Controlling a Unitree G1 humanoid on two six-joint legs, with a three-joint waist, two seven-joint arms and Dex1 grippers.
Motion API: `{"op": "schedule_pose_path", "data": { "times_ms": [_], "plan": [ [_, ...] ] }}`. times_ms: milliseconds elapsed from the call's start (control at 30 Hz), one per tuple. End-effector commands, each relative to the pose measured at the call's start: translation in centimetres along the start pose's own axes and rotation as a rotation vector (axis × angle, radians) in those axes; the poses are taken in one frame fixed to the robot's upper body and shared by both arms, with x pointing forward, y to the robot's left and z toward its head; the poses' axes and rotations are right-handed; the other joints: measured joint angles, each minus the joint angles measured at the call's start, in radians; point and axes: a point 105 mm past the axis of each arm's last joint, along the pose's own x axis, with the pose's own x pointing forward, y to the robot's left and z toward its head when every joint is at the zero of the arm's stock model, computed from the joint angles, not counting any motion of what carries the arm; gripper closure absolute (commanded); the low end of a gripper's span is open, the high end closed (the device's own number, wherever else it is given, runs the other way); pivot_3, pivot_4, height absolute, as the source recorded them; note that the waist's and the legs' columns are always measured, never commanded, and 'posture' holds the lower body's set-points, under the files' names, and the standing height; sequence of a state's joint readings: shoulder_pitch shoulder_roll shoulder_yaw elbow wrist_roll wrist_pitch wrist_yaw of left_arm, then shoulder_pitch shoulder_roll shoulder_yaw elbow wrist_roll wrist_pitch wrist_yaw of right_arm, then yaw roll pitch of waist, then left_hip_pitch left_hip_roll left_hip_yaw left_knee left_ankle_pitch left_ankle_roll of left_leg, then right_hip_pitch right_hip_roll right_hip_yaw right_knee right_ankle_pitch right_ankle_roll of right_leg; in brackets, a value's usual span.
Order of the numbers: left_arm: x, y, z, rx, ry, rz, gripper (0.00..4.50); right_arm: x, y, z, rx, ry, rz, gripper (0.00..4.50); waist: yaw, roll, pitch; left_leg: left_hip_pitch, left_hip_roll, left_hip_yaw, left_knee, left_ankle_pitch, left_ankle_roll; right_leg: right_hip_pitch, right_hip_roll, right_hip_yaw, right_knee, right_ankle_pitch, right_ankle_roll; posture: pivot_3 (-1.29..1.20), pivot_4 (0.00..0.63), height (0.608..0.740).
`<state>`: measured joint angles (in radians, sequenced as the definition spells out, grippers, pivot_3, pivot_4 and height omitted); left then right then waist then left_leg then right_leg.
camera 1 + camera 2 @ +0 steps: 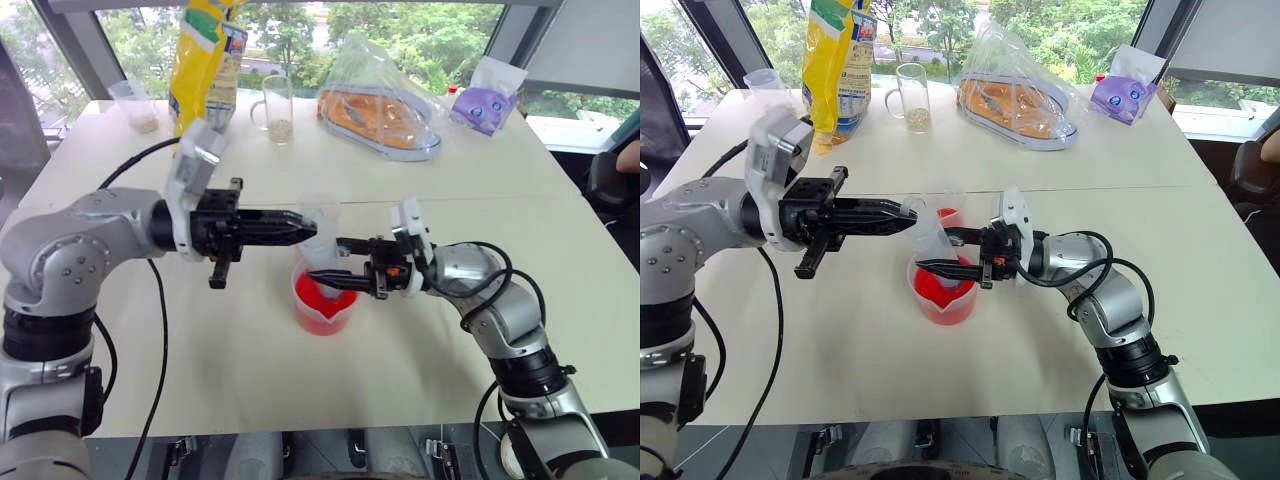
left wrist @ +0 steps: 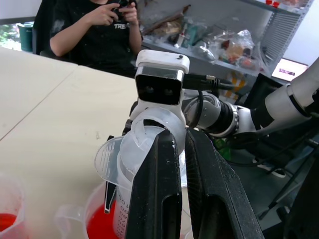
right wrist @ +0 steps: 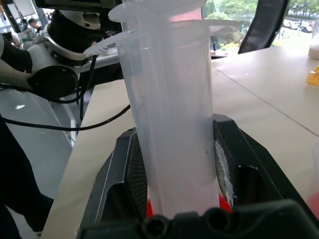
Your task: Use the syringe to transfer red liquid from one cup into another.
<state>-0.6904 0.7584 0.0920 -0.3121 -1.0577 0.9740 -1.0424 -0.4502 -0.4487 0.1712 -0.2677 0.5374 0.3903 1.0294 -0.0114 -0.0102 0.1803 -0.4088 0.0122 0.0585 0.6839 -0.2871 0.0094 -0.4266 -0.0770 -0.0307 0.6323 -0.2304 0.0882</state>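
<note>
The clear syringe (image 1: pixel 318 250) stands upright over a wide spouted beaker (image 1: pixel 322 305) of red liquid (image 1: pixel 940 290), its lower end down inside the beaker. My left gripper (image 1: pixel 308 228) comes in level from the left and is shut on the ring end of the plunger (image 2: pixel 149 127). From the right, my right gripper (image 1: pixel 322 258) is shut around the thick barrel (image 3: pixel 169 124), a little lower. Just behind them stands the smaller clear cup (image 1: pixel 948 214) with a little red liquid.
At the table's far side stand a yellow bag (image 1: pixel 205 60), a handled glass mug with grains (image 1: pixel 278 108), a plastic cup (image 1: pixel 135 105), a clear bag of orange items (image 1: pixel 385 100) and a purple pack (image 1: pixel 485 105). A person (image 2: pixel 99 30) sits to the right of the table.
</note>
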Motion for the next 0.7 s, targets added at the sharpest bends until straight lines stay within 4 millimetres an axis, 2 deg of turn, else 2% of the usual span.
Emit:
{"op": "schedule_pose_path", "data": {
  "times_ms": [33, 300, 700],
  "plan": [
    [-0.6, 0.2, 2.9, 0.091, -0.053, 0.019, 4.46, 0.5, 0.9, -0.2, 0.012, -0.016, 0.031, 3.05, 0.0, 0.0, 0.0, 0.0, 0.0, 0.0, 0.0, 0.0, 0.0, 0.0, 0.0, 0.0, 0.0, 0.0, 0.0, 0.0, 0.15, 0.74],
    [-0.9, 0.5, 4.5, 0.126, -0.075, 0.025, 4.46, 0.5, 1.0, -2.0, 0.081, 0.007, 0.031, 3.05, 0.0, 0.0, 0.0, 0.0, 0.0, 0.0, 0.0, 0.0, 0.0, 0.0, 0.0, 0.0, 0.0, 0.0, 0.0, 0.0, 0.15, 0.74],
    [-1.1, 0.8, 5.4, 0.153, -0.092, 0.042, 4.46, 0.5, 0.9, -2.7, 0.111, 0.013, 0.03, 3.05, -0.001, 0.0, 0.0, 0.0, 0.0, 0.0, 0.0, 0.0, 0.0, 0.0, 0.0, 0.0, 0.0, 0.0, 0.0, 0.0, 0.15, 0.74]
  ]
}}
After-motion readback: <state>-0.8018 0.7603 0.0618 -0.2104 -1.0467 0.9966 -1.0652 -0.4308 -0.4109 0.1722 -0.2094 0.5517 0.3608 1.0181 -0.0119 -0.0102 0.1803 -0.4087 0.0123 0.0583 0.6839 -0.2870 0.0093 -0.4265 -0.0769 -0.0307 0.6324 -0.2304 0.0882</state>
